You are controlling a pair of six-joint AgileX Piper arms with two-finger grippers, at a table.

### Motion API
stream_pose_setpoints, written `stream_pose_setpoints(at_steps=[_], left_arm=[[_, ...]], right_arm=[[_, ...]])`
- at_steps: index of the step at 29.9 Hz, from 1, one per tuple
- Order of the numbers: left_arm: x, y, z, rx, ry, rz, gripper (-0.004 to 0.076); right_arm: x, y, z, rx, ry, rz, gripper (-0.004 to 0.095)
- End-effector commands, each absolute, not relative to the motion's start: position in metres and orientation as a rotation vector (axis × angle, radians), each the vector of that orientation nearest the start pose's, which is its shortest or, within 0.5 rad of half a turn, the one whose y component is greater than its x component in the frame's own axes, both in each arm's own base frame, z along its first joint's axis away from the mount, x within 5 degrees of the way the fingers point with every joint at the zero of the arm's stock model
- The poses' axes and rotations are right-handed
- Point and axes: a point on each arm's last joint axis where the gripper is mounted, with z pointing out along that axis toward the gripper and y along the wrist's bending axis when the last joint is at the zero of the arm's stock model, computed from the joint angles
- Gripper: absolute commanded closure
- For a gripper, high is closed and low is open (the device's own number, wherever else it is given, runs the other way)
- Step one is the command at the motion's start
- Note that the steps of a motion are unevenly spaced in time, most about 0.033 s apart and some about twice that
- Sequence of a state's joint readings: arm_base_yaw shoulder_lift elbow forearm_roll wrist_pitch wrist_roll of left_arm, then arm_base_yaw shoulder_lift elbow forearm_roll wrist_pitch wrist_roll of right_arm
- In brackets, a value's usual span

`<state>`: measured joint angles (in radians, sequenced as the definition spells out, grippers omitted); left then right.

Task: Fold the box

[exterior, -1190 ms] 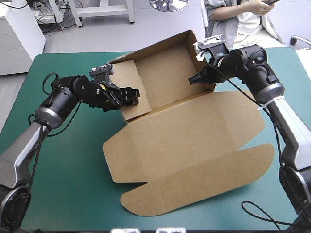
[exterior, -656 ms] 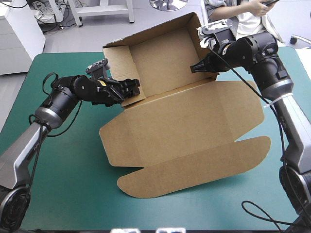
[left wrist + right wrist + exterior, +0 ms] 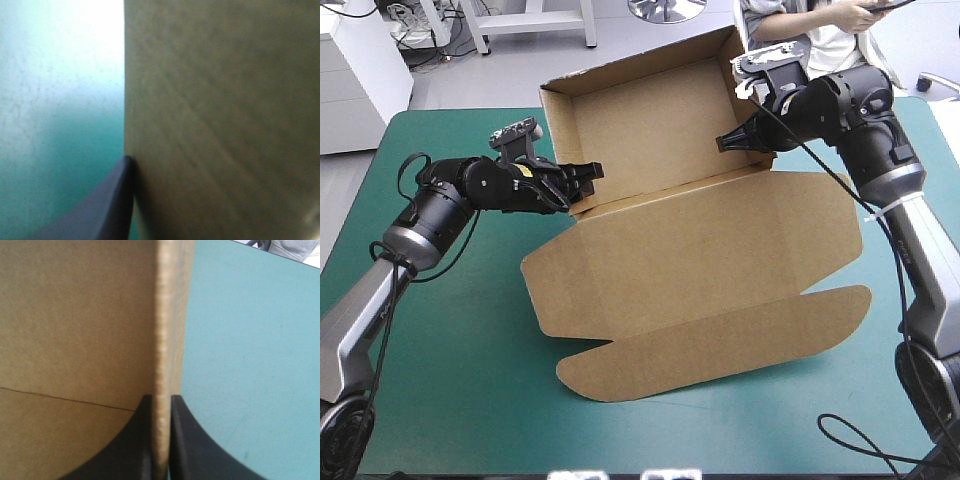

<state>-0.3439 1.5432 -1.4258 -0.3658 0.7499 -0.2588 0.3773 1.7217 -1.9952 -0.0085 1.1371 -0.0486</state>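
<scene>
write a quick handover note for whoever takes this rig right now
Left gripper: shut on the box, at its left side wall.
Right gripper: shut on the box, pinching its right side wall.
Box: mid-table on the teal-green cover, tray end tipped up toward the far edge, lid flat toward the near edge.
Done: back and side walls raised.
Left: probably set the tray down and tuck the walls; whether any are locked cannot be told.
</scene>
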Motion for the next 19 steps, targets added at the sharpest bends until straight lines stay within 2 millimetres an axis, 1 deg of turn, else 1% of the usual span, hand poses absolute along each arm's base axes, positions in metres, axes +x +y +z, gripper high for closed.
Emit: stream_pose_setpoints(at_steps=[1,6,11,17,19], left_arm=[[0.311,-0.135,0.393,-0.057,2.25,-0.724,0.0734],[0.308,-0.13,0.396,-0.007,2.265,-0.636,0.0734],[0.305,-0.123,0.41,0.069,2.294,-0.498,0.0734],[0.298,-0.11,0.438,0.124,2.302,-0.321,0.0734],[0.297,-0.106,0.441,0.132,2.318,-0.262,0.0734]], right_arm=[[0.329,0.134,0.471,-0.49,2.189,0.192,0.0921],[0.33,0.131,0.467,-0.468,2.217,0.143,0.0921],[0.334,0.128,0.45,-0.431,2.3,0.095,0.0921],[0.336,0.129,0.411,-0.405,2.452,0.087,0.0921],[0.336,0.13,0.398,-0.404,2.503,0.093,0.0921]])
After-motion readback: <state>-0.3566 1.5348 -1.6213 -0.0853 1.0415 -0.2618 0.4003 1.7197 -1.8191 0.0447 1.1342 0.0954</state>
